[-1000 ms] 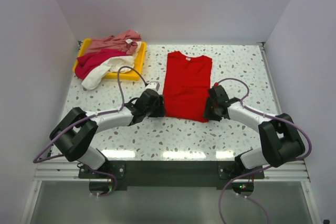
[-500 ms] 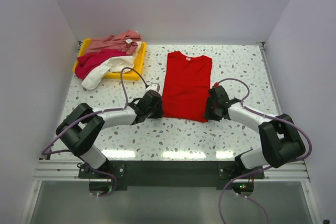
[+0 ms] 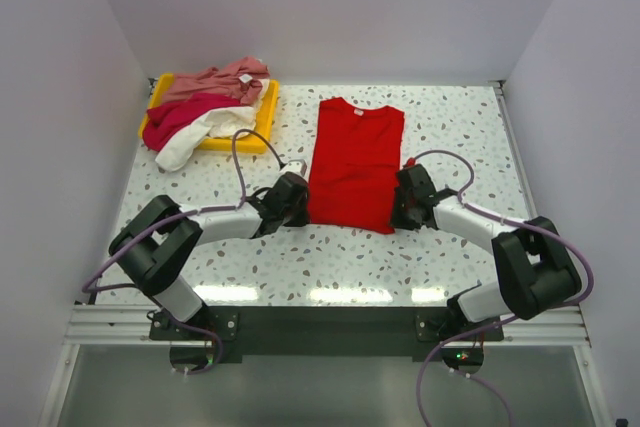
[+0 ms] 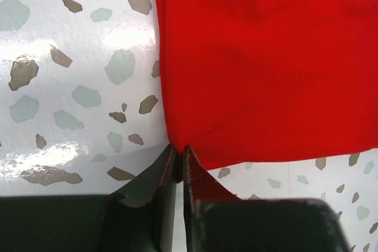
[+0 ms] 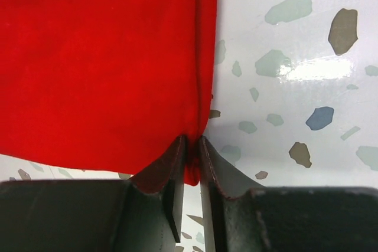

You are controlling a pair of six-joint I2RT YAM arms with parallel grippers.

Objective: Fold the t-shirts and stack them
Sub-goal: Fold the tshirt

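Duly inspected from the overhead view first. Found the red t-shirt (image 3: 355, 162) laid flat on the speckled table (image 3: 300, 267) at centre of frame, neckline toward the top and hem toward the bottom (a long narrow rectangle in outline). Found the left gripper (image 3: 300, 209) at the hem's lower-left corner and the right gripper (image 3: 397, 215) at its lower-right corner, both low against the tabletop.

Checked the left wrist view next. Recorded the left gripper (image 4: 177, 153) at bottom centre of frame, jaws drawn almost together with only a thin slit between them, pinching the very tip of the red t-shirt (image 4: 266, 57) corner. Noted the cloth filling the upper right of that frame and bare table at the left.

Checked the right wrist view. Recorded the right gripper (image 5: 192, 146) likewise nearly closed, clamped on the folded side edge of the red t-shirt (image 5: 100, 57), a small tab of red showing between the jaws just below the tips.

Logged the other garments at upper left of the overhead frame, heaped unfolded on the yellow tray (image 3: 266, 112). Noted the dusty pink t-shirt (image 3: 215, 82) highest in frame, the crimson-magenta t-shirt (image 3: 180, 117) below it, and the cream-white t-shirt (image 3: 195, 139) spilling over the tray's lower-left rim onto the table. Found that heap well apart from both grippers.
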